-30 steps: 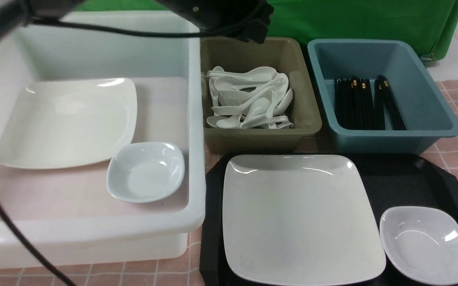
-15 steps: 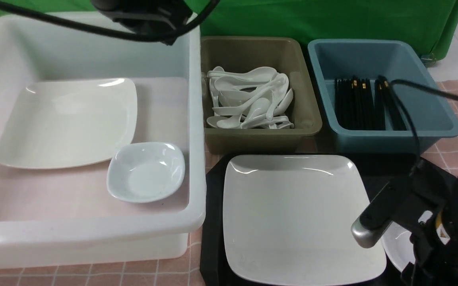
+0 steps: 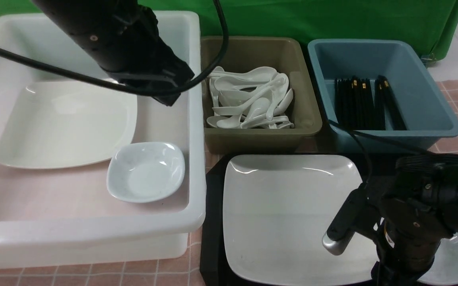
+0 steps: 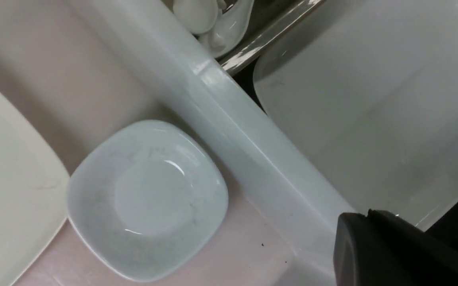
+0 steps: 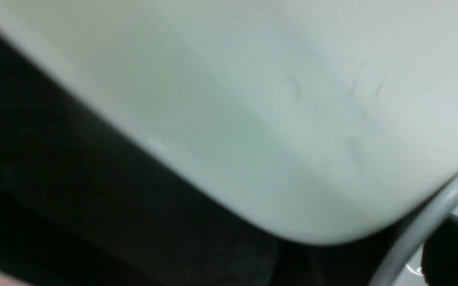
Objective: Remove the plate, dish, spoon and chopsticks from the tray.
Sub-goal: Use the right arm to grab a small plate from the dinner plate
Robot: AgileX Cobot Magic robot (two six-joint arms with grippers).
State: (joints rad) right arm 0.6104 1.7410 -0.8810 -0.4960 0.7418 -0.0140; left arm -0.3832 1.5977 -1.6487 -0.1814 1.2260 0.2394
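Right, the left gripper (image 3: 165,89) hangs over the white tub (image 3: 198,167), jaws pressed together on nothing, and its own wrist view catches only a black corner of it. The right arm (image 3: 412,214) hangs low over the near right of the tray (image 3: 212,222), and the right gripper's jaws are open, though whether they're moving, there's no telling. The plate (image 3: 288,214) lies flat on the tray, its near right corner covered by the arm. The dish (image 3: 457,258) sits just beside it, only a sliver showing past the arm. The right wrist view is a blur: pale plate edge, dark tray. Spoons (image 3: 249,99) heap in the olive bin (image 3: 306,119); chopsticks (image 3: 362,103) lie in the blue bin (image 3: 431,119).
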